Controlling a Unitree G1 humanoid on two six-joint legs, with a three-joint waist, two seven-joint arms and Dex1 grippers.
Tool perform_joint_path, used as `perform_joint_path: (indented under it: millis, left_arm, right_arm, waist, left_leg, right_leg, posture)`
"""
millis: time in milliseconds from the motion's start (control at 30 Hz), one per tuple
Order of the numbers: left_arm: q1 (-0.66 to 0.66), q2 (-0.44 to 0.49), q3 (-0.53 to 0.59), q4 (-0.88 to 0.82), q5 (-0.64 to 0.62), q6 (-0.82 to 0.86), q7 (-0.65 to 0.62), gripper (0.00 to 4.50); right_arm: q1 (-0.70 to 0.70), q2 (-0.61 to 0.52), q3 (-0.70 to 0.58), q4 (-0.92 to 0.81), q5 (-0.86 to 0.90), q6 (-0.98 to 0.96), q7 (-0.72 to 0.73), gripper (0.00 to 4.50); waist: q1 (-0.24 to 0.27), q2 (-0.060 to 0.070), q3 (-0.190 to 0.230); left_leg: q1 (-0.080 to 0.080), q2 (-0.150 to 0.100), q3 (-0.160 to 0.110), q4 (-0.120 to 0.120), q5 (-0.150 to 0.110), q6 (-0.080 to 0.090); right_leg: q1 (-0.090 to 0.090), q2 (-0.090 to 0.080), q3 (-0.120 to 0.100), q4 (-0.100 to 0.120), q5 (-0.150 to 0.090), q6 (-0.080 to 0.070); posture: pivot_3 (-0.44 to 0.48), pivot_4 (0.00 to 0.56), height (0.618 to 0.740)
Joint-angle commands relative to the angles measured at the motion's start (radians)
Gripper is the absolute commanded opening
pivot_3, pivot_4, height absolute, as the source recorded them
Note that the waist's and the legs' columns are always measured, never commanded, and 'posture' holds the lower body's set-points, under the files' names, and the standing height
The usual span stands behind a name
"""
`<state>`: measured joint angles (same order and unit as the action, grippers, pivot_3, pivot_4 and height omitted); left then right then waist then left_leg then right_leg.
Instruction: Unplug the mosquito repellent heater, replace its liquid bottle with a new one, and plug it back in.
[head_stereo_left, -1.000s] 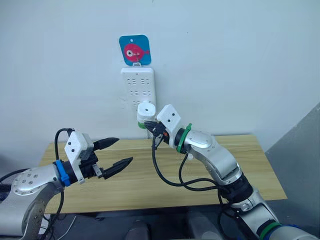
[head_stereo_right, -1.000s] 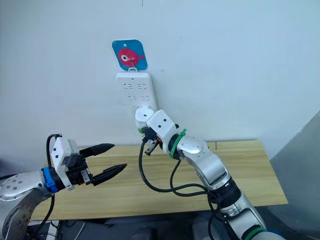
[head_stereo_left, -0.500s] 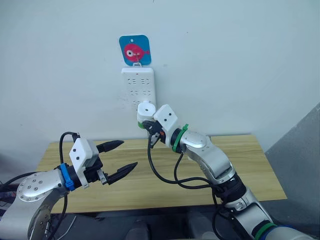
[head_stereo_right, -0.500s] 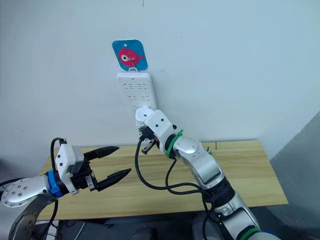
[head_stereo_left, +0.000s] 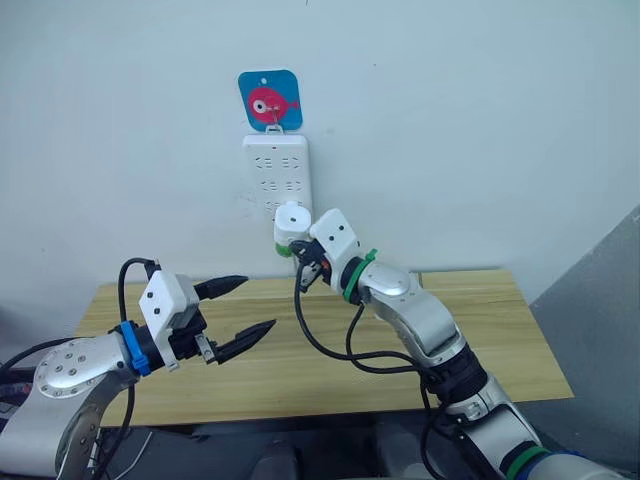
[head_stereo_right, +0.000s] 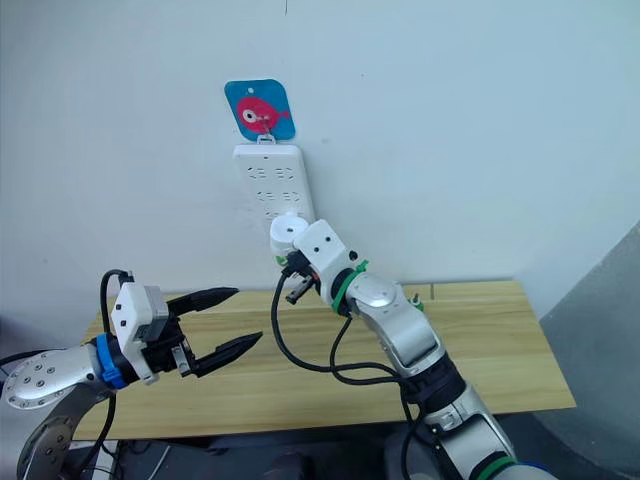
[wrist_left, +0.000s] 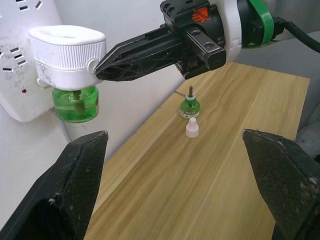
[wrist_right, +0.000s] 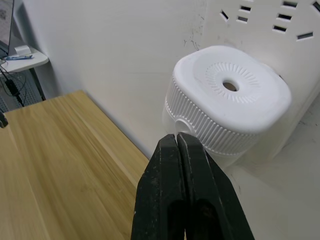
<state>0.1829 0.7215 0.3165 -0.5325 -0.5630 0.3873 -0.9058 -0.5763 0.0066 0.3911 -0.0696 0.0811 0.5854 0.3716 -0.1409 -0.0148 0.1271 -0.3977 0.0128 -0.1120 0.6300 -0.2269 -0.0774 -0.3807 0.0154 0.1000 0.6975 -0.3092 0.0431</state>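
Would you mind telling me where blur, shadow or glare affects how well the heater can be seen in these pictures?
Left wrist view: the mosquito repellent heater and its green bottle are sharp, while the left gripper's fingers in the foreground are blurred. Right wrist view: the heater's top is crisp and evenly lit; the right gripper casts no clear shadow on the wall below it. Left eye view: flat light, no glare.

Rear wall (head_stereo_left: 480, 120): plain, pale, evenly lit, with faint scuff marks beside the power strip (head_stereo_left: 276, 180). The strip is white and upright, hung on the wall under a blue square hook plate (head_stereo_left: 270, 99) with a pink fish picture. Table (head_stereo_left: 500, 330): light wood-grain top, long edge set against the wall. A grey surface (head_stereo_left: 600, 320) lies to the right of the table. In the right wrist view, a small white side shelf (wrist_right: 22, 57) stands further along the wall.
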Motion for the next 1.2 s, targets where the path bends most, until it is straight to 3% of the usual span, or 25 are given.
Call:
perform_joint_path:
  millis: [33, 533, 733, 933, 1200]
  left_arm:
    - [-0.012, 0.017, 0.002, -0.018, -0.010, 0.002, 0.001, 4.50]
    - [-0.025, 0.019, -0.014, -0.026, -0.012, 0.023, 0.011, 4.50]
    - [-0.043, 0.013, -0.023, -0.013, -0.013, 0.027, 0.022, 4.50]
    - [-0.045, 0.005, -0.022, 0.009, -0.025, 0.031, 0.027, 4.50]
    - [-0.013, 0.024, 0.030, 0.074, 0.030, -0.018, 0.026, 4.50]
  right_arm:
    - [-0.026, 0.017, -0.048, -0.027, 0.009, -0.002, -0.016, 0.05]
    - [-0.035, 0.087, -0.140, 0.008, 0.018, 0.072, -0.119, 0.05]
    - [-0.023, 0.070, -0.116, -0.070, 0.089, 0.121, -0.020, 0.05]
    - [-0.003, -0.023, -0.067, -0.201, 0.136, 0.155, 0.091, 0.05]
    - [0.013, -0.310, -0.042, -0.360, 0.149, 0.146, 0.278, 0.05]
  waist:
    - [0.000, 0.000, 0.000]
    - [0.000, 0.000, 0.000]
    - [0.001, 0.000, 0.000]
    - [-0.001, 0.000, 0.000]
    - [-0.001, -0.001, -0.001]
  left_leg:
    - [0.000, 0.000, 0.000, 0.000, 0.000, 0.000]
    - [0.001, 0.000, 0.000, 0.000, 0.002, -0.001]
    - [0.002, 0.001, 0.000, 0.000, 0.003, -0.002]
    - [0.000, 0.001, 0.000, -0.002, 0.003, -0.002]
    - [0.000, 0.001, 0.000, -0.002, 0.003, -0.002]
  right_leg:
    - [0.000, 0.000, 0.000, 0.000, 0.000, 0.000]
    - [0.001, 0.000, 0.000, 0.000, -0.001, 0.001]
    - [0.001, 0.000, -0.001, 0.000, 0.000, 0.002]
    - [-0.001, 0.000, -0.001, 0.000, 0.000, 0.001]
    - [-0.001, 0.000, -0.001, 0.000, -0.001, 0.001]
  posture:
    - [-0.078, 0.070, 0.740]
    - [-0.083, 0.077, 0.740]
    - [-0.089, 0.071, 0.740]
    - [-0.093, 0.063, 0.740]
    - [-0.085, 0.041, 0.740]
